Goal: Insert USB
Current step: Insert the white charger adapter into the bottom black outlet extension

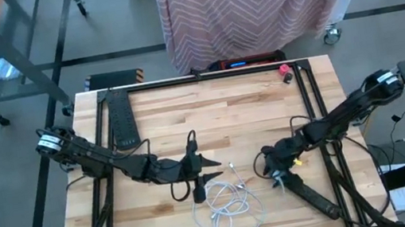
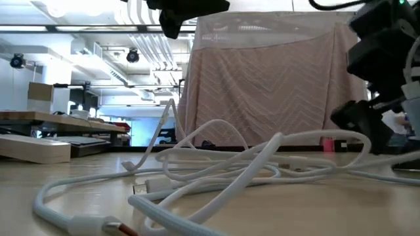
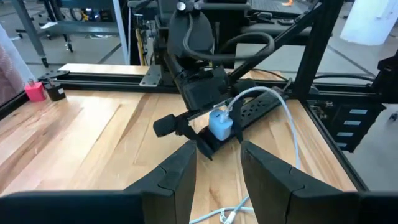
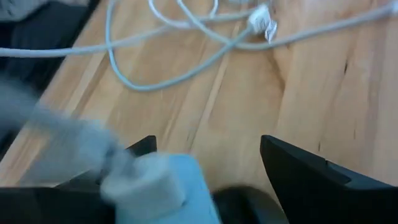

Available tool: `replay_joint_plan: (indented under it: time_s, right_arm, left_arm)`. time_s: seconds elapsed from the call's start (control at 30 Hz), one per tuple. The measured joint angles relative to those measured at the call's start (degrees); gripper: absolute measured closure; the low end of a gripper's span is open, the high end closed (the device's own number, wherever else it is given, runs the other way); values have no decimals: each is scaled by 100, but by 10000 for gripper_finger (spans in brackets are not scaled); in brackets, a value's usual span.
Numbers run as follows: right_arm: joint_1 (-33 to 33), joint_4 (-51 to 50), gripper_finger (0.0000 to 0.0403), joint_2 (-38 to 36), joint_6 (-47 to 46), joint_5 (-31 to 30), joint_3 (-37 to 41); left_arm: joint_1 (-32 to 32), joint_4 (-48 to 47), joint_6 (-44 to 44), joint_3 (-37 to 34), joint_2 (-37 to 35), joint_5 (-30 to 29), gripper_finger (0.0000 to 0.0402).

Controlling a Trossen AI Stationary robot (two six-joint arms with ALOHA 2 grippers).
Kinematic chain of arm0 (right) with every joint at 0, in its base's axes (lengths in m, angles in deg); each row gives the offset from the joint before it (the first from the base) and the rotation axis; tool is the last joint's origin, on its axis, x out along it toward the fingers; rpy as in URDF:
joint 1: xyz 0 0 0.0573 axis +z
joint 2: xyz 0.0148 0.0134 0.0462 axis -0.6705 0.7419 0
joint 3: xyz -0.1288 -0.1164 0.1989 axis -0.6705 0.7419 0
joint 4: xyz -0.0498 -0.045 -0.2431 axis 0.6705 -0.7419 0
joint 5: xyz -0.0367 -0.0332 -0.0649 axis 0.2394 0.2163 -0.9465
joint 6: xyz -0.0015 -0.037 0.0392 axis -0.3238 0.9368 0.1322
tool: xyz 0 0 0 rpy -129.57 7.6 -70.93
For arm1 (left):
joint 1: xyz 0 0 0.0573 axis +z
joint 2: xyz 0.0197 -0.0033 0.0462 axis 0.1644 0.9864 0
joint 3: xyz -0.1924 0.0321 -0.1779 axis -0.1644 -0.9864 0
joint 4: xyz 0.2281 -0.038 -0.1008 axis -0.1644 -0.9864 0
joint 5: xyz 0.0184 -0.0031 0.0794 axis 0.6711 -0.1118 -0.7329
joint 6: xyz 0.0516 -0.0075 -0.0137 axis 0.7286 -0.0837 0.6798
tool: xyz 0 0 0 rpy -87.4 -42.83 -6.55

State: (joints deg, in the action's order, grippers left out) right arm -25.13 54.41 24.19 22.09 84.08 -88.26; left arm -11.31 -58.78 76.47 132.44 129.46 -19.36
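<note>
right gripper (image 3: 214, 127) opening around the pale blue usb charger (image 3: 220, 124), right of centre on the power strip (image 3: 261, 109); left gripper (image 1: 198, 165) hangs released over the white cable (image 1: 228, 202); charger already plugged into the strip

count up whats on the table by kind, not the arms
white cable: at least 2
black power strip: 2, one at the left rear, one at the front right
light blue charger: 1
pink block: 1
small black object: 1
total: at least 7
</note>
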Motion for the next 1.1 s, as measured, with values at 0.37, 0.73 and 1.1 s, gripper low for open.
replay_joint_plan:
  time_s: [0.37,0.73,1.1]
  right_arm:
    - [129,-3161,145,-825,81,166,-1052]
    - [124,-4116,171,-1636,-95,-9,-1487]
    - [111,-3337,132,-1129,-179,-782,-1792]
  left_arm:
    - [-27,-12,-81,1,-17,4,288]
    - [-370,-449,35,1,-235,5,278]
    - [-835,-2170,-1647,1,-206,6,233]
